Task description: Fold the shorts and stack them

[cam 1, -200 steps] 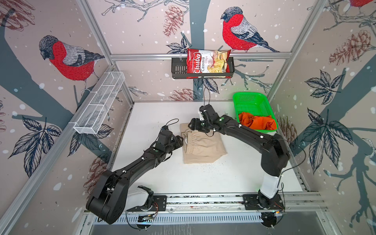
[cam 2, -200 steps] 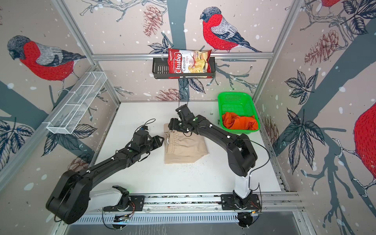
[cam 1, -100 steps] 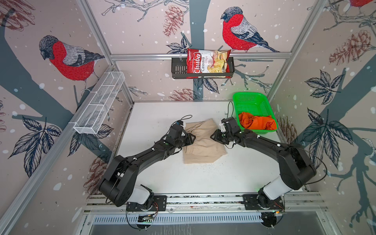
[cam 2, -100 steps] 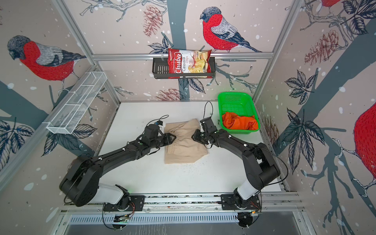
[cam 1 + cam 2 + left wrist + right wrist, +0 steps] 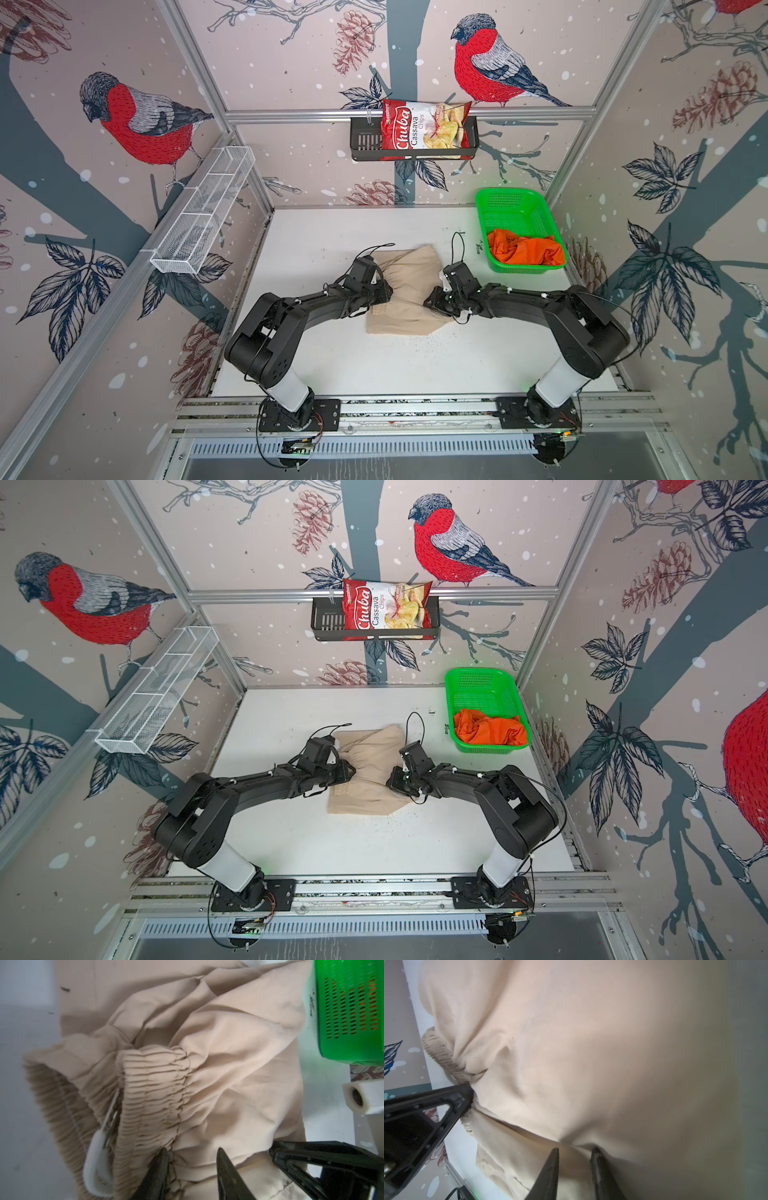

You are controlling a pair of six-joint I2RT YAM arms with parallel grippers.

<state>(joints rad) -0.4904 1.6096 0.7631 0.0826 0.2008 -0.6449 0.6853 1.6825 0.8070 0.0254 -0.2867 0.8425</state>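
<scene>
Now that the right has just come in from the far edge and the left from the left side, the left claw (image 5: pixel 192 1153) and right claw (image 5: pixel 575 1151) are low over the beige shorts (image 5: pixel 409 286) at opposite sides, so the fold can start.

Bright and evenly lit from overhead in both top views, with only soft, short shadows beneath both arms on the white table (image 5: pixel 324 361). Sharp through the middle; bowed by wide-angle distortion toward the edges. Faintly glossy on the chip bag (image 5: pixel 424 129), well beyond both grippers.

Fairly crisp in the left wrist view: clear over the beige shorts (image 5: pixel 228 1064) just past the left gripper (image 5: pixel 192 1150), a little softer but still vivid at the green basket (image 5: pixel 349 1012) farther off.

Well lit in the right wrist view across the far cloth, sinking into murky grey-green shade toward the right edge. Out of focus at the fingertips (image 5: pixel 552 1165).
</scene>
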